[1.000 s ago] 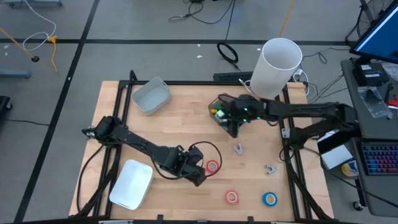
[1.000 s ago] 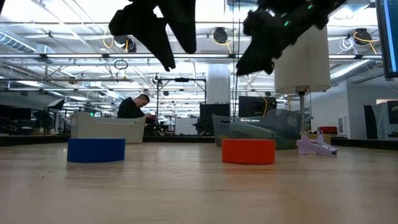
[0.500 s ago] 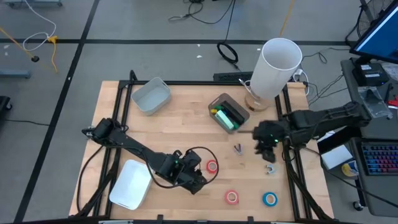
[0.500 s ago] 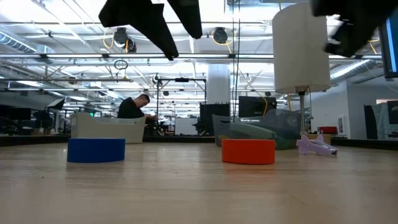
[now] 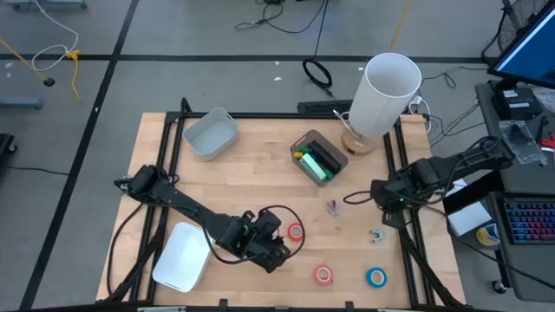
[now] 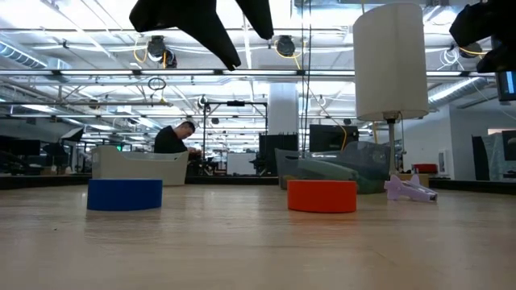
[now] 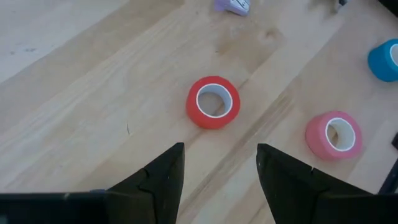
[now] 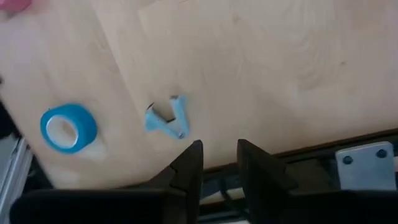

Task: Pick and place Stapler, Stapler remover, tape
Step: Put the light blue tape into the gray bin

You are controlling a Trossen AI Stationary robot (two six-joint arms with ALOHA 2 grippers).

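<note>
A red tape roll (image 5: pixel 297 231) (image 7: pixel 213 102) lies flat on the wooden table, just beyond my left gripper (image 5: pixel 276 251) (image 7: pixel 217 171), which hovers open above the table. A pink roll (image 5: pixel 323 275) and a blue roll (image 5: pixel 375 277) (image 8: pixel 68 127) lie near the front edge. A blue staple remover (image 5: pixel 376 235) (image 8: pixel 168 118) and a purple one (image 5: pixel 332 207) lie on the table's right half. A green stapler (image 5: pixel 314 166) lies in a small grey bin (image 5: pixel 305 143). My right gripper (image 5: pixel 382 194) (image 8: pixel 217 165) hangs over the table's right edge, pointing down, its fingers narrowly apart and holding nothing.
A tall white cylinder (image 5: pixel 386 95) stands at the far right corner. A grey bin (image 5: pixel 211 133) sits far left and a white tray (image 5: pixel 183 256) near left. The black frame rail (image 8: pixel 298 168) runs under my right gripper. A person (image 6: pixel 173 138) sits in the room behind.
My right gripper has left the small grey bin, swung toward the table's right edge and tipped downward. The green stapler now shows lying in that bin. My left gripper has shifted slightly toward the near edge and turned a little. Tape rolls and removers have stayed put.
</note>
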